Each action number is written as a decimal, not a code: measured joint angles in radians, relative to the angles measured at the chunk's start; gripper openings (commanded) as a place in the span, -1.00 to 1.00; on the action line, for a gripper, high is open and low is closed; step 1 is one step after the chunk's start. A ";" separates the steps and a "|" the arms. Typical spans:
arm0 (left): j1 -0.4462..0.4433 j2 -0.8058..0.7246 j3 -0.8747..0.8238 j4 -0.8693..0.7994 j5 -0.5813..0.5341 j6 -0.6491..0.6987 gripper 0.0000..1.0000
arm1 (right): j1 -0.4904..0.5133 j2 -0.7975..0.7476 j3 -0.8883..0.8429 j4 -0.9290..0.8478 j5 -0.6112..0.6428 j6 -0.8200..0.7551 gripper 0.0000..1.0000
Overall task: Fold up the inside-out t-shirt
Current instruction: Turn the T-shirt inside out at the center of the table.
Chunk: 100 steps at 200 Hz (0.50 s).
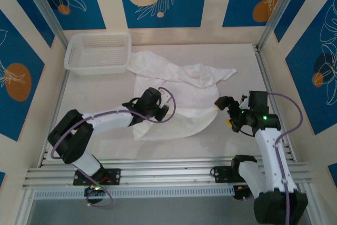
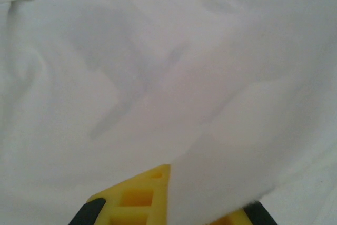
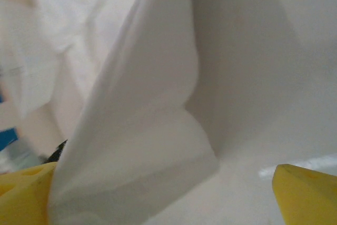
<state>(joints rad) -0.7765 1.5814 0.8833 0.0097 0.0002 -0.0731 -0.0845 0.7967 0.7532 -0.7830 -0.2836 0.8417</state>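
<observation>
One t-shirt (image 1: 181, 104) and one basket (image 1: 98, 68): left fingers (image 2: 131, 198) pinched shut on the t-shirt, right fingers (image 3: 305, 196) spread wide.

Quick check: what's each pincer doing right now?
Left pincer: closed on the t-shirt.
Right pincer: open, cloth lying against one finger, not gripped.

My left arm (image 1: 102, 117) stretches low and forward from its base, with the wrist tipped down. My left gripper (image 1: 165, 110) is pinched closed on a fold of the t-shirt (image 1: 184, 98), and the cloth rises between my yellow fingers (image 2: 134, 198). My right arm (image 1: 271, 140) is bent at the elbow, forearm pointing forward. My right gripper (image 1: 222, 104) has its fingers (image 3: 305, 193) spread wide, clamping nothing.
</observation>
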 measured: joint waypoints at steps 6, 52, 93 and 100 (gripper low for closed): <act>0.000 0.000 0.001 -0.004 0.000 0.000 -1.00 | -0.005 -0.019 0.012 0.014 -0.004 -0.004 0.99; 0.033 0.006 0.000 -0.034 0.000 -0.026 -1.00 | -0.301 0.060 0.042 0.070 -0.127 0.022 0.99; 0.051 0.003 -0.015 -0.037 0.019 -0.043 -1.00 | -0.438 0.123 0.022 0.127 -0.237 0.067 0.82; 0.051 0.003 -0.014 -0.038 0.032 -0.049 -1.00 | -0.412 0.120 0.023 0.150 -0.247 0.064 0.79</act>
<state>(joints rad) -0.7258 1.5848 0.8688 -0.0284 0.0322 -0.1223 -0.4965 0.9169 0.7765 -0.6331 -0.5304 0.9058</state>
